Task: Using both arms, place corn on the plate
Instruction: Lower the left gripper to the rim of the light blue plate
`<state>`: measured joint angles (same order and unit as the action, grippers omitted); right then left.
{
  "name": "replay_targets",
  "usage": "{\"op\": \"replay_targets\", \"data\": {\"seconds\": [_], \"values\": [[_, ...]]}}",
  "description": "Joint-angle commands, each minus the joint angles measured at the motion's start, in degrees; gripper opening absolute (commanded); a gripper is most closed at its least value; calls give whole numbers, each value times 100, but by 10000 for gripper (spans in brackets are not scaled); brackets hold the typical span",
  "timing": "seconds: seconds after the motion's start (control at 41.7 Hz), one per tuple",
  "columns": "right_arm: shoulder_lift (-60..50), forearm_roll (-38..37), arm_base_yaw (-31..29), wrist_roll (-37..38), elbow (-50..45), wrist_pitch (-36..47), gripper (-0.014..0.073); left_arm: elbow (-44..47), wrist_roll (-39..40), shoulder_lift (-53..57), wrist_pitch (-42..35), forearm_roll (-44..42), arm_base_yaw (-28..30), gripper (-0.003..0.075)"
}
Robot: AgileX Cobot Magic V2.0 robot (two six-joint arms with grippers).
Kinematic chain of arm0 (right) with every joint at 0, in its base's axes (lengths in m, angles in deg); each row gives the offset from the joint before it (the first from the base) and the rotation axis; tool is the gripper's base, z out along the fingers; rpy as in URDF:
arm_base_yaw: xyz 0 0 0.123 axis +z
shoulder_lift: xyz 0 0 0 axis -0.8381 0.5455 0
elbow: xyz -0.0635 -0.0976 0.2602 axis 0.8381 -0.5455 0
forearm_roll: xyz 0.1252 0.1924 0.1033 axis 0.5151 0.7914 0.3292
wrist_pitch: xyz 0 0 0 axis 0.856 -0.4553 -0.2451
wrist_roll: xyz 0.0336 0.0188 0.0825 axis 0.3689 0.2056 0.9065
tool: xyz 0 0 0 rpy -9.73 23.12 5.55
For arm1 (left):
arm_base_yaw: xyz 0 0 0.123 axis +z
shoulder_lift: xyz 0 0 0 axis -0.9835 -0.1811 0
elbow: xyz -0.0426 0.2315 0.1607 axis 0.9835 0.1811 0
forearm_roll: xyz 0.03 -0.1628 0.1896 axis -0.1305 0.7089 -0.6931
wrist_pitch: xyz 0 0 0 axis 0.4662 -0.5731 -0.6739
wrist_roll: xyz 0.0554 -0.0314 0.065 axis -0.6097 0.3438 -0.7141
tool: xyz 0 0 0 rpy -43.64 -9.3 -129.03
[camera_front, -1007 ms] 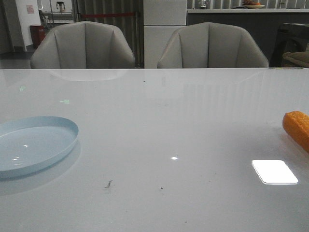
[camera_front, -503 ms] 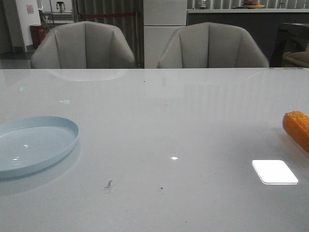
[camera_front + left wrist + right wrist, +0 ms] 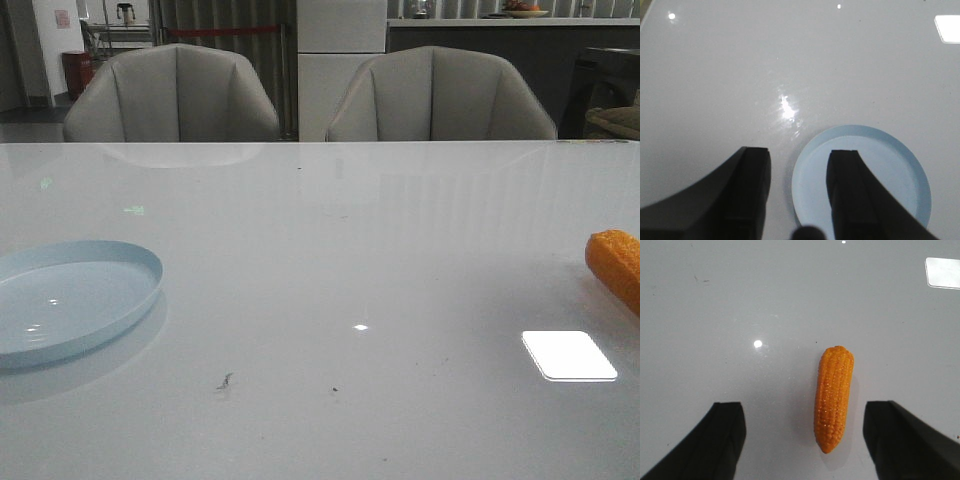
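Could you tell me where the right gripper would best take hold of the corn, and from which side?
Probably from above, across the middle of the corn: it lies flat on the table, and the open right gripper is lined up with it from well above, fingers set to go either side of its long axis.

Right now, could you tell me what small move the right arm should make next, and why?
Probably lower the right gripper straight down over the corn. Its fingers are open and apart, the cob lies free on the table below them, and the plate sits empty far to the left.
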<state>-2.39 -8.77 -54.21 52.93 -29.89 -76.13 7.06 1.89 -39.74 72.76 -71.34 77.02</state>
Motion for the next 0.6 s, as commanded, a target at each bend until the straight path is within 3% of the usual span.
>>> {"op": "replay_targets", "data": {"seconds": [0.0, 0.216, 0.575], "values": [[-60, -52, 4, -30, 207, 344, 597, -762, 84, -490, 437, 52, 17, 335], [-60, -52, 4, -30, 207, 305, 597, -1732, 84, -1918, 1644, 166, 17, 335], [-60, -52, 4, -30, 207, 223, 597, -2072, 84, -3530, 2128, 119, 17, 335]]}}
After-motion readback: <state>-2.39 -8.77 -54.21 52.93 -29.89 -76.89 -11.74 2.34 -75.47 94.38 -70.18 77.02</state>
